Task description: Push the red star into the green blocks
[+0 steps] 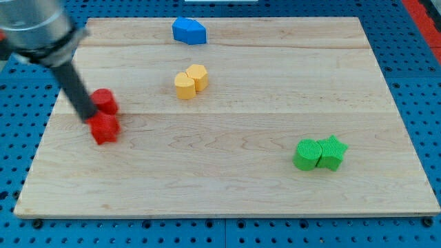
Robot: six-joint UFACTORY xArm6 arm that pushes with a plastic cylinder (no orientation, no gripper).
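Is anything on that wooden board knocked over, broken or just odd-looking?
Nothing stands out. The blocks sit flat in tidy pairs: two red blocks beside my tip, two yellow blocks, two green blocks, plus two blue blocks. The rod is only motion-blurred.

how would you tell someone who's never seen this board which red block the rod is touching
Start at the wooden board's left side, where two red blocks sit close together. My tip is between them, against the lower red block. That block lies nearer the view's bottom than the upper red block, which the rod partly hides.
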